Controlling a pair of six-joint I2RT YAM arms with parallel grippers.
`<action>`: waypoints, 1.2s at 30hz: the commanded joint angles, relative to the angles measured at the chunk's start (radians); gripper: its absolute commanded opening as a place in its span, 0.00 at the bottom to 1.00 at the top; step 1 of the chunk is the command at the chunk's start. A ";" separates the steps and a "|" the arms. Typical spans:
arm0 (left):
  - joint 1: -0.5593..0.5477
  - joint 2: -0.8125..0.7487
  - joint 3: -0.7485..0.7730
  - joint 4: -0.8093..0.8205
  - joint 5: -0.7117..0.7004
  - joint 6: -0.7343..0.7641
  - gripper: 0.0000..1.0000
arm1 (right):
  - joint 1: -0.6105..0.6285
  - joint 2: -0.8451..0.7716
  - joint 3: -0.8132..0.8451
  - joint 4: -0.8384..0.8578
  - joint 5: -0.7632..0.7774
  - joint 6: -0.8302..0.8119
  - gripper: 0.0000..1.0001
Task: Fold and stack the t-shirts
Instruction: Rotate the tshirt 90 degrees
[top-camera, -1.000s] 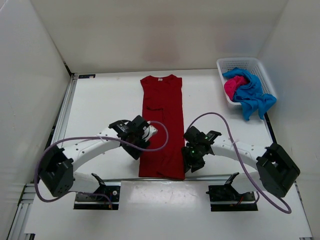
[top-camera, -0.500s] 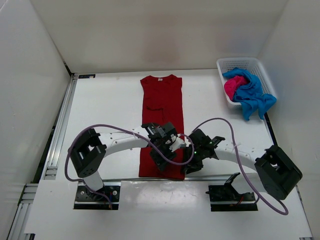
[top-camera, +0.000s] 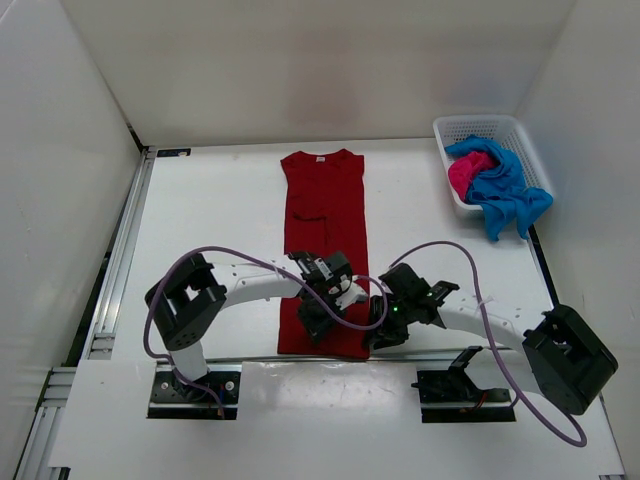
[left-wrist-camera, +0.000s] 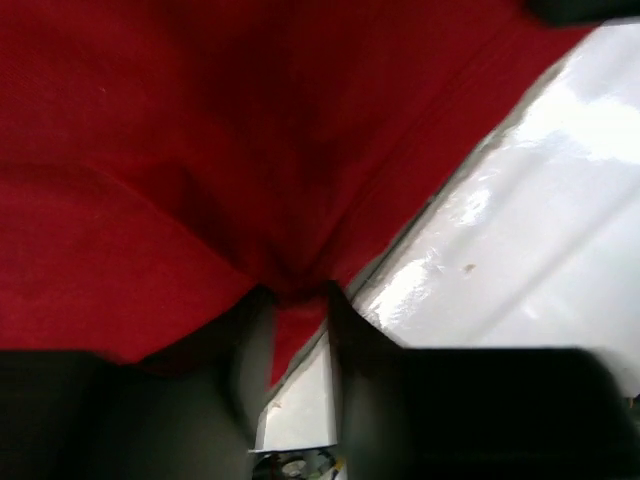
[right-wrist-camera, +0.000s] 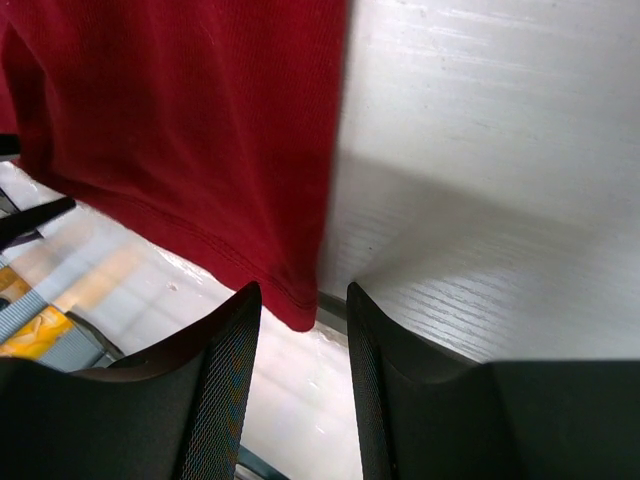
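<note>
Left tool (left-wrist-camera: 295, 300): clenched on the near hem of the dark red t-shirt (top-camera: 325, 200), left of the hem's middle. The cloth puckers into the narrow gap between its fingers, so it has a pinch with which to lift that edge.
Right tool (right-wrist-camera: 305, 300): released. Its fingers (right-wrist-camera: 215, 390) stand apart on either side of the hem's near right corner, and the corner sits in the gap, not yet gripped. It is probably placed there to match the left pinch so the hem comes up level.
Dark red t-shirt: lies flat on the counter (top-camera: 220, 210) as a long narrow strip between the two arms, sides already turned in. The hem is at the near edge and the collar at the far end. That layout suits a fold from the near end toward the collar.
Step in hand: judged to be the grasp before that lengthwise fold, and only one side is secured.
White mesh basket (top-camera: 480, 122): at the far right corner, well apart from the tools.
Magenta-pink t-shirt (top-camera: 468, 172): crumpled inside the basket, waiting.
Bright blue t-shirt (top-camera: 510, 190): bunched over it and spilling across the basket's near rim onto the counter, also unfolded.
</note>
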 joint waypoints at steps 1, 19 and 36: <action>0.002 -0.013 -0.021 0.015 0.037 0.001 0.28 | 0.005 -0.013 -0.023 -0.027 0.046 0.001 0.45; 0.059 0.173 0.140 -0.205 0.358 0.001 0.12 | 0.005 -0.013 0.006 -0.116 0.046 -0.068 0.42; 0.093 -0.105 -0.027 -0.196 0.062 0.001 0.66 | 0.005 0.007 0.038 -0.116 0.003 -0.117 0.47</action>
